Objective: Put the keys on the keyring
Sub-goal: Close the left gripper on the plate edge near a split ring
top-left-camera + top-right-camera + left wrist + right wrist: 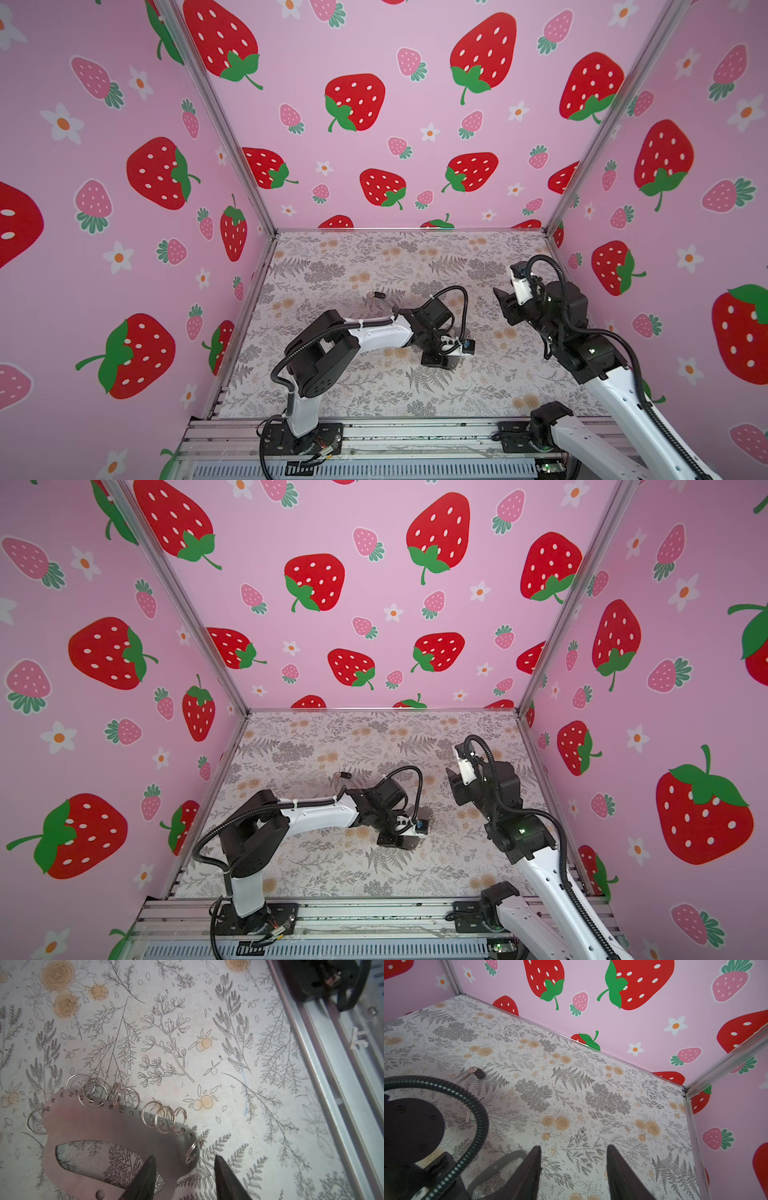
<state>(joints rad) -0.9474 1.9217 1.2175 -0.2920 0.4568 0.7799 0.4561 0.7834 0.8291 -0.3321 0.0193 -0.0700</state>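
The keyring point(116, 1126) is a flat grey-mauve crescent plate lying on the floral table, with silver rings point(164, 1118) along one edge. It also shows as a grey arc in the right wrist view point(500, 1160). My left gripper point(185, 1158) stands open, low over the plate's end. One finger is over the cutout, and the other finger point(224, 1176) is on the table side past the plate's edge. The black-headed key point(376, 296) point(478, 1073) lies further back. A pale silver key point(467, 1114) lies near the left arm's cable. My right gripper point(574, 1148) hangs open and empty above the table.
Pink strawberry walls enclose the table on three sides. An aluminium rail point(324, 1076) with the arm bases runs along the front edge. The left arm's black cable point(475, 1109) loops between the right gripper and the keys.
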